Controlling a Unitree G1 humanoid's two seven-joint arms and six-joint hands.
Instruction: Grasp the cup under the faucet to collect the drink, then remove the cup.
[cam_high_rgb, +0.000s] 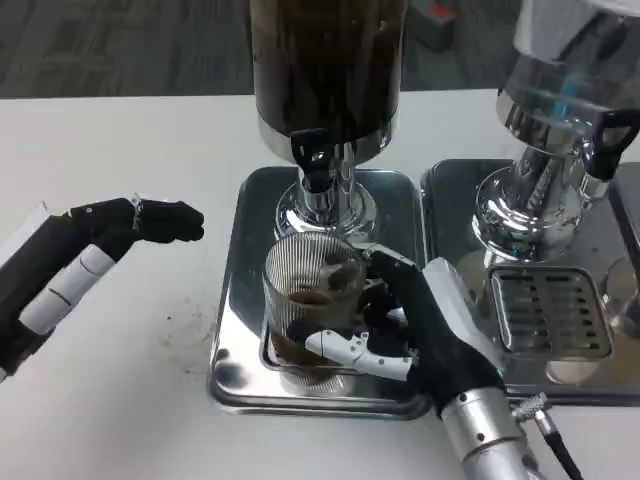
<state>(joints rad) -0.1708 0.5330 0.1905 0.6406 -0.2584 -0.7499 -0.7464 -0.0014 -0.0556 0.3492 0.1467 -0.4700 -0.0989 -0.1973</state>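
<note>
Cup (312, 300) under faucet (315, 160), dark drink inside, grasped by right hand (420, 325); left hand (90, 260) empty, fingers extended, above table (120, 400).

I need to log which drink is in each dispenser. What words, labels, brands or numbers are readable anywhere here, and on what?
None can be read. The dark drink dispenser, the clear dispenser, the ribbed glass cup and both steel trays show no visible lettering, and the right hand and left hand bear no markings.
</note>
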